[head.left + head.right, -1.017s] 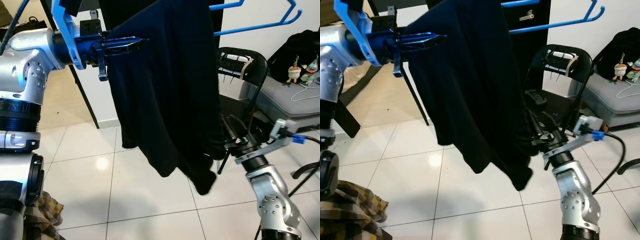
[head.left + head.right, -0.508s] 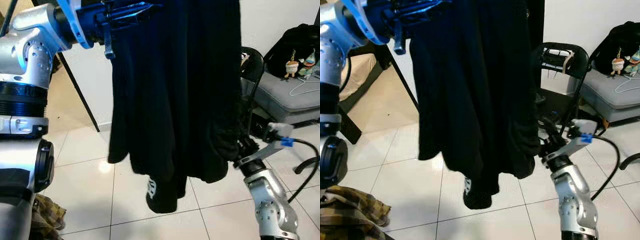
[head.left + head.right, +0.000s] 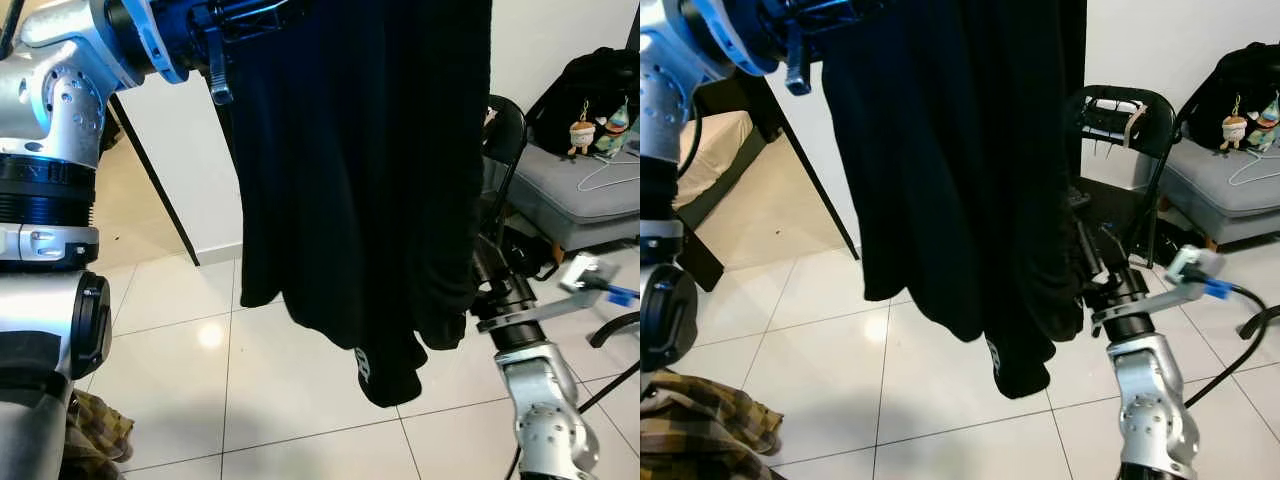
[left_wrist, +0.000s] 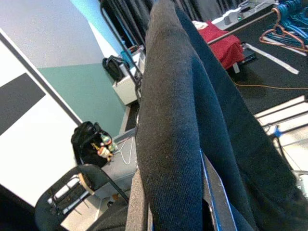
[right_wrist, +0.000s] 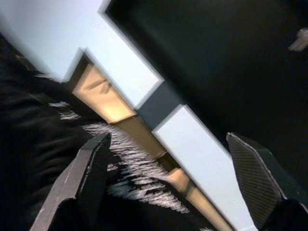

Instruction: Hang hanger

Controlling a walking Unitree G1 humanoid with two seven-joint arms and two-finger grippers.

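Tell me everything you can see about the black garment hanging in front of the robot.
The black garment is soft, dark knit cloth hanging in long vertical folds over white floor tiles. Its uneven hem ends in a low point bearing a small white print. The left gripper holds it up high; the open right gripper sits against its lower right edge.

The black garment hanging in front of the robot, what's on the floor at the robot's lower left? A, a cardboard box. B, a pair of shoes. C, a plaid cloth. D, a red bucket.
C: a crumpled plaid cloth lies on the white tiles, low on the robot's left, apart from the hanging black garment.
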